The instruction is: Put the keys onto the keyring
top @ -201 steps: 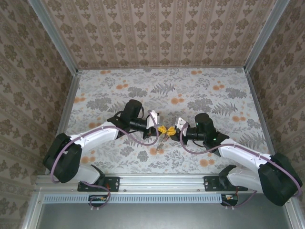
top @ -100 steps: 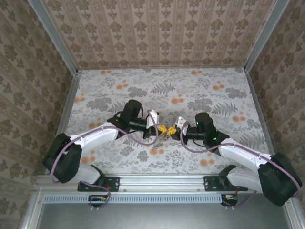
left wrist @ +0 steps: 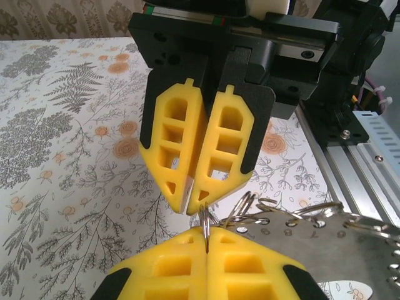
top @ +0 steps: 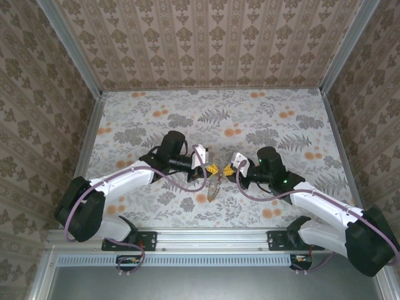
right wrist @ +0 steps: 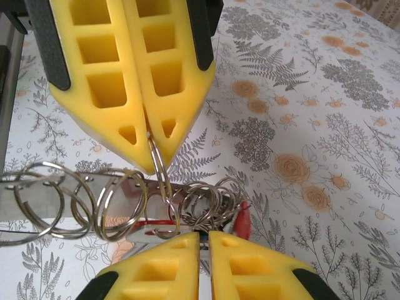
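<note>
The keyring [left wrist: 205,220] is a thin steel split ring. My left gripper [left wrist: 206,242] is shut on its edge, and the ring [right wrist: 157,164] also shows in the right wrist view, sticking out of the left gripper [right wrist: 150,161]. A cluster of small rings and keys hangs from it, with one red key head [right wrist: 244,222] visible. My right gripper [right wrist: 204,237] faces the left one tip to tip and is slightly open with nothing between its fingers. In the top view the left gripper [top: 212,169] and right gripper [top: 228,169] meet above the dangling bundle [top: 214,187].
A flat metal strip [left wrist: 325,236] with numbered holes carries several larger split rings [right wrist: 44,200] and hangs beside the cluster. The flowered tabletop [top: 262,119] lies open behind the arms. The aluminium rail [top: 206,239] runs along the near edge.
The right gripper has drawn back slightly to the right, widening the gap between the tips. The bundle hangs a little lower between them. The left arm has hardly moved.
</note>
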You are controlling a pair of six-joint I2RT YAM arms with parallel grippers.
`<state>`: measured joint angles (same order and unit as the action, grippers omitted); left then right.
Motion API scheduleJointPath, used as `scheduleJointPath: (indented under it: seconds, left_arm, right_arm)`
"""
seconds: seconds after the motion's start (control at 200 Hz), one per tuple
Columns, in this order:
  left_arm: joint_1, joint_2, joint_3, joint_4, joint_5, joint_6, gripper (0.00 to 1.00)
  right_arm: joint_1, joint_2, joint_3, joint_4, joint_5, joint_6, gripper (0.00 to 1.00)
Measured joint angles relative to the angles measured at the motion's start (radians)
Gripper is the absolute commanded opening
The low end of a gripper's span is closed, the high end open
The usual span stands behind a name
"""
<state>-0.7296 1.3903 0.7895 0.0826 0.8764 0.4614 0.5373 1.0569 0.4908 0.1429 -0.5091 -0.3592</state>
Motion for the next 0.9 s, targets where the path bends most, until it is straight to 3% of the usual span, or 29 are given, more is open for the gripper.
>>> scheduleJointPath:
  seconds: [0.37, 0.895]
  left_arm:
    - [0.0, 0.0, 0.0, 0.001, 0.006, -0.006, 0.0]
    - [-0.002, 0.004, -0.019, 0.136, 0.021, -0.085, 0.0]
  right_arm:
    - [0.0, -0.053, 0.005, 0.006, -0.019, -0.001, 0.15]
    - [0.007, 0.099, 0.022, 0.126, -0.099, 0.092, 0.11]
